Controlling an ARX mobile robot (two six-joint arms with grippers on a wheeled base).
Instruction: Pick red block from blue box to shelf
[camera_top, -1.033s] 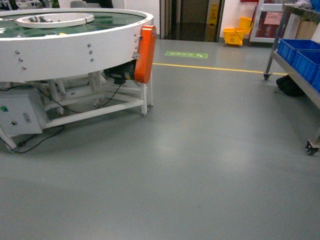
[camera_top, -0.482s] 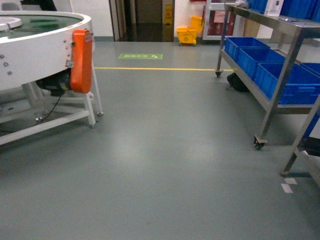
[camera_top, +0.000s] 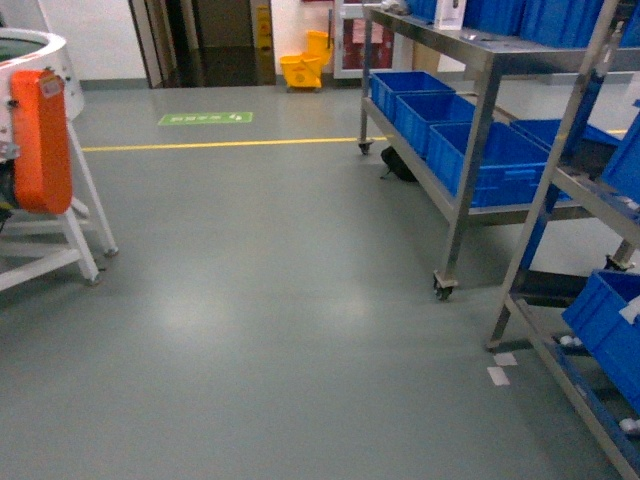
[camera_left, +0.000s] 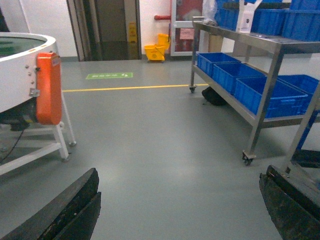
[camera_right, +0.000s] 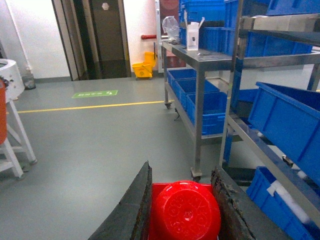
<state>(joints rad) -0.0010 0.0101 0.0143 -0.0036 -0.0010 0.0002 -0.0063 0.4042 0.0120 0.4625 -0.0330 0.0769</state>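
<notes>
The red block (camera_right: 185, 210), glossy with a round stud facing the camera, sits between the dark fingers of my right gripper (camera_right: 181, 175), which is shut on it above the grey floor. The shelf (camera_right: 231, 100), a steel rack with sloping rails, rises just to the right of that gripper. The shelf (camera_top: 556, 170) is also at the right edge of the head view. My left gripper (camera_left: 180, 200) hangs open over bare floor with nothing between its fingers. The blue box is out of view. Neither gripper shows in the head view.
A wheeled steel rack (camera_top: 470, 60) with royal-blue crates (camera_top: 480, 150) stands behind the shelf. More royal-blue crates (camera_right: 290, 120) rest on the shelf's rails. A white round table with an orange guard (camera_top: 40, 140) is at the left. Grey floor (camera_top: 260, 300) lies between them.
The head view has swung right. The round table slid toward the left edge, and the steel racks with blue crates came in from the right and grew nearer.
</notes>
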